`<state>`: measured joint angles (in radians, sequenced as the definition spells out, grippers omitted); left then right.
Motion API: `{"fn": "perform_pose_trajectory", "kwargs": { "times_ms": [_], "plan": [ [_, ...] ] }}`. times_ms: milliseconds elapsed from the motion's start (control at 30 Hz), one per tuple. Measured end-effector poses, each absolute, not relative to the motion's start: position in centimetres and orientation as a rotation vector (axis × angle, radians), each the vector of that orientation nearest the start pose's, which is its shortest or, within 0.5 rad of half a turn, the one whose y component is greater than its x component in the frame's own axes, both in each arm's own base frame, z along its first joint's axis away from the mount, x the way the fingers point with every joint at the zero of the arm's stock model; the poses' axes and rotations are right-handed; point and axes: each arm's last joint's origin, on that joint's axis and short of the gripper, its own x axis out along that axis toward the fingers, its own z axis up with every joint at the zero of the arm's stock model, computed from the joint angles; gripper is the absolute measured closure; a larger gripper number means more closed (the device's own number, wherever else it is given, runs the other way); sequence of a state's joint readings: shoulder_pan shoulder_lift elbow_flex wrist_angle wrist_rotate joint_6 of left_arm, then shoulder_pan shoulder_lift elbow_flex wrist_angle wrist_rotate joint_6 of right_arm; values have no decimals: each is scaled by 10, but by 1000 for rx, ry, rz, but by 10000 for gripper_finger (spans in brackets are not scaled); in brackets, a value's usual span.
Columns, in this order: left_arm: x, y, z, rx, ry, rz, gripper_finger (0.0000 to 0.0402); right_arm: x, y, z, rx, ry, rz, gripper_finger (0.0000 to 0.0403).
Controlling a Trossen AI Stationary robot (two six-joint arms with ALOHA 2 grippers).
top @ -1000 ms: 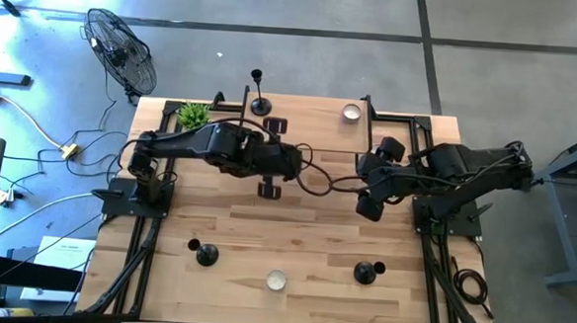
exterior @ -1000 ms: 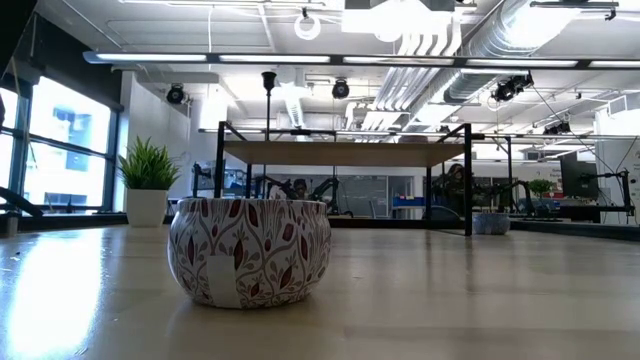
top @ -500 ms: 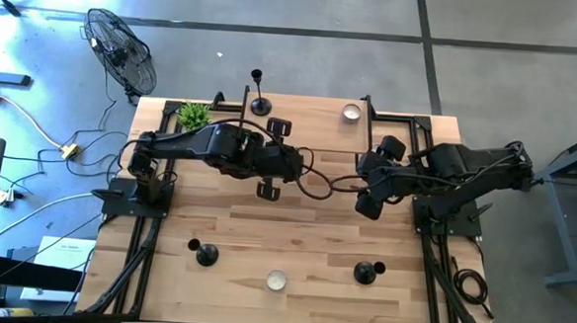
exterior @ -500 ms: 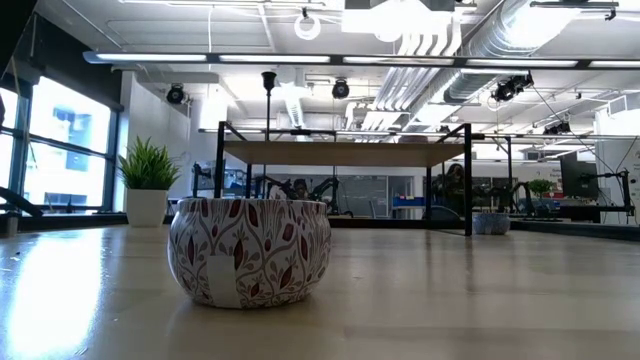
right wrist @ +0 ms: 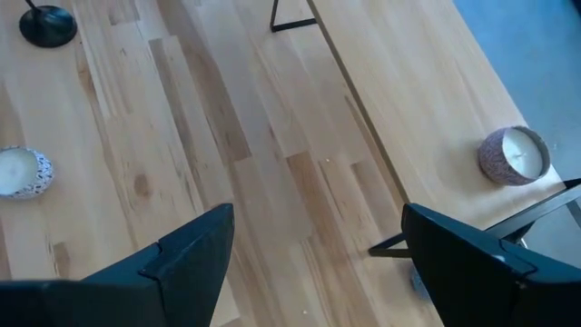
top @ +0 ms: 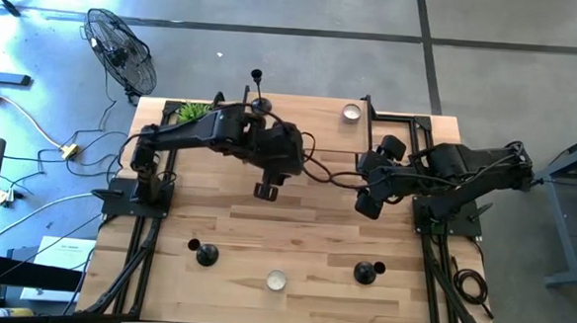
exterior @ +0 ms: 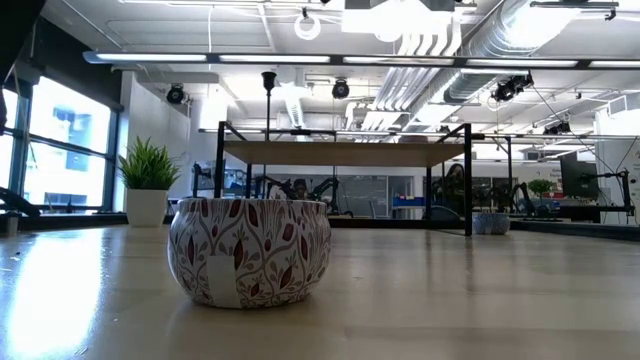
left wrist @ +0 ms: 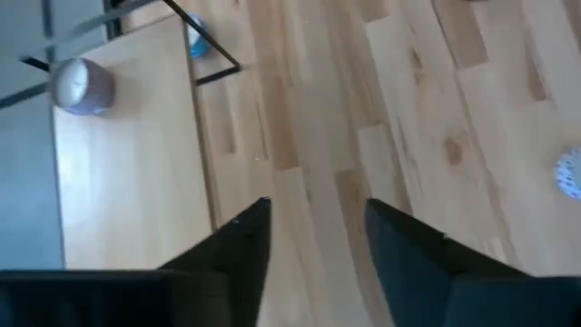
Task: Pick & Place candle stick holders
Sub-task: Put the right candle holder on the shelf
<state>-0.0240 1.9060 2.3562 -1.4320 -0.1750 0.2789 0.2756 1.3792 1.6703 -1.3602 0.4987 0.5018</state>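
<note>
Three black candle stick holders stand on their round bases: one at the far edge (top: 260,106), one near left (top: 205,256), one near right (top: 365,274). One silvery tealight cup sits at the far right (top: 350,112) and another at the near middle (top: 276,280). My left gripper (top: 265,190) hangs over the table's middle, open with nothing between its fingers (left wrist: 313,227). My right gripper (top: 369,205) hovers right of centre, open and empty (right wrist: 318,236). The right wrist view shows a holder (right wrist: 47,25) and two tealight cups (right wrist: 18,173) (right wrist: 513,154).
A small green plant (top: 194,110) stands at the far left corner. Black frame rails (top: 400,118) run along the table's sides and far corners. In the low view a patterned cup (exterior: 248,250) fills the foreground. Bare wood (top: 295,231) lies between the grippers and the near objects.
My left arm has swung toward the table's far edge and its wrist has turned, while its gripper stays over the table's middle. My right arm has kept still. The holders and tealight cups have not moved.
</note>
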Motion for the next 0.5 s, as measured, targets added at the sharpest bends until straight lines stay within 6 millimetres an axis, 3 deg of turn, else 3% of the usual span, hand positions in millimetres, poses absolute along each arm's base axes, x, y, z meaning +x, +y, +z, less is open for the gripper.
{"fn": "perform_pose_trajectory", "kwargs": {
  "times_ms": [233,500],
  "plan": [
    [353,0,421,333,1086,-6,141,226,50,408,69,909,-443,92],
    [354,0,403,327,1189,-13,110,222,50,405,109,972,-436,92]
  ]
}}
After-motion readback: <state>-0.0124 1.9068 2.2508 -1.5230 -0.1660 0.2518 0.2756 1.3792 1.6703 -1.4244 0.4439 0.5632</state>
